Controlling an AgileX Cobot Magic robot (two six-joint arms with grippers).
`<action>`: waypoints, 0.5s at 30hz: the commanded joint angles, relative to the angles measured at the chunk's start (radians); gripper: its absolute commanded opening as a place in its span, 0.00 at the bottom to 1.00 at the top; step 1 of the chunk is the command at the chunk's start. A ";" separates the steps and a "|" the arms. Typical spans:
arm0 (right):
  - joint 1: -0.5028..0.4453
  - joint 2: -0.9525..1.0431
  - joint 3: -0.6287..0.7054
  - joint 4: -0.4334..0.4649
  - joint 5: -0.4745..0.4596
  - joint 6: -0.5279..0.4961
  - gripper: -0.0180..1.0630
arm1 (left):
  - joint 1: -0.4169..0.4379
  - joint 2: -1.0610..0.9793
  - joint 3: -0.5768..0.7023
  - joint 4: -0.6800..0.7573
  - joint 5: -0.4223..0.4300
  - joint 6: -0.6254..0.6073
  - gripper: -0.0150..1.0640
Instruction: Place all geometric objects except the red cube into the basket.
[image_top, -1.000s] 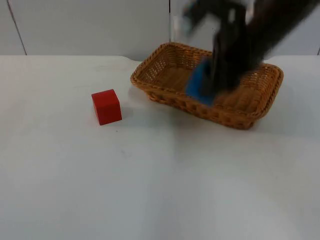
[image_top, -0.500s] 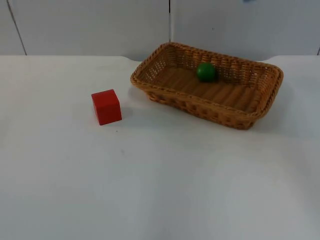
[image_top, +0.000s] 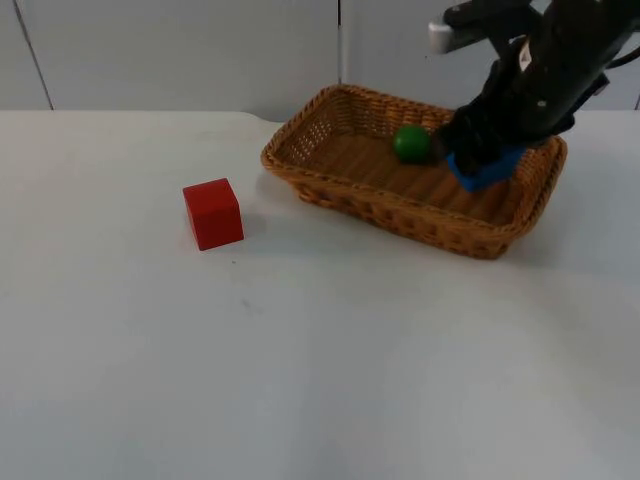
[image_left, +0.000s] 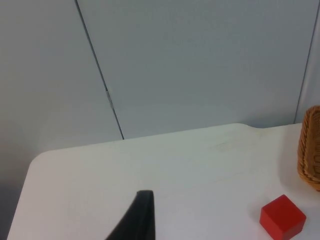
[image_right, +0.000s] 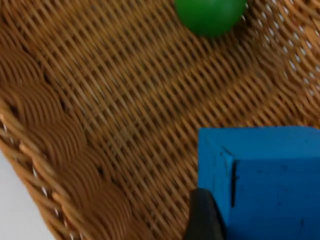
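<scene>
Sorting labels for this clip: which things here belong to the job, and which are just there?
Job: basket; blue block held over it by the right gripper; green ball in the basket.
Stays out: red cube on the table. Left gripper waits.

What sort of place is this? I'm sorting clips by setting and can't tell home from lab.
Probably a robot test bench, not a home: a bare white table against a grey partition wall, with only a wicker basket, coloured blocks and a black arm's right gripper working there.

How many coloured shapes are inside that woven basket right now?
2: a green ball on the basket floor, and a blue block held by the right gripper beside it.
</scene>
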 joint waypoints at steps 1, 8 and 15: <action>-0.004 0.002 -0.008 -0.005 -0.039 0.004 0.02 | 0.004 0.002 0.004 0.004 -0.003 -0.013 0.97; -0.007 0.083 -0.075 -0.003 -0.044 0.033 0.07 | 0.004 0.002 0.004 0.004 -0.001 -0.013 0.97; -0.009 0.114 -0.118 -0.005 -0.039 0.024 0.88 | 0.004 0.002 0.004 0.004 0.019 -0.024 0.97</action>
